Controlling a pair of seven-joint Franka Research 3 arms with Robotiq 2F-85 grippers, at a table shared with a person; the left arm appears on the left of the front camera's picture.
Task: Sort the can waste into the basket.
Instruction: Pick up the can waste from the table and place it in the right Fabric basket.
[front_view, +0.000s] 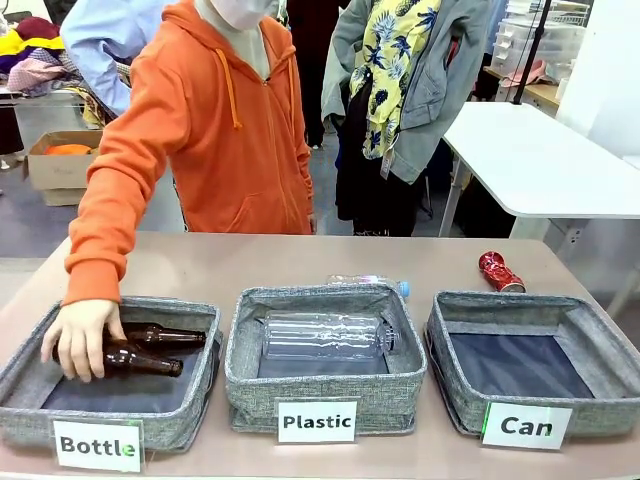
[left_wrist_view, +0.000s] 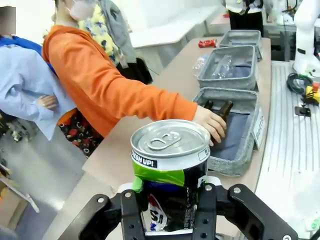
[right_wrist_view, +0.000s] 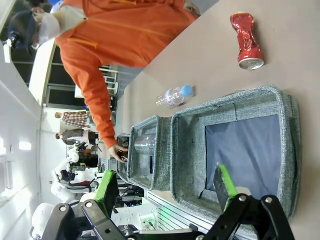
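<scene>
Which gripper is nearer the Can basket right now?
Right. The right gripper hovers open short of the Can basket; the left gripper, shut on the black can, is out past the Bottle bin, at the row's other end.

Upright can (left_wrist_view: 170, 165) sat right between the fingers of the left gripper (left_wrist_view: 170, 199). Straight beyond those fingertips stood the Bottle basket (left_wrist_view: 235, 167), with a person's hand (left_wrist_view: 212, 122) resting on the two glass bottles (left_wrist_view: 224, 109) lying inside it. Farther out past the fingers came the Plastic basket (left_wrist_view: 212, 80), then the Can basket (left_wrist_view: 240, 34), all three in one row, and the crushed can (left_wrist_view: 206, 43) lay on the table beside that last one. Over at the right gripper (right_wrist_view: 165, 182), the Can basket lay ahead in the gap between the spread fingers, the crushed can beyond its far rim. A loose plastic bottle (right_wrist_view: 175, 95) lay on the table behind the Plastic basket, which held a second plastic bottle (front_view: 325, 335).
</scene>
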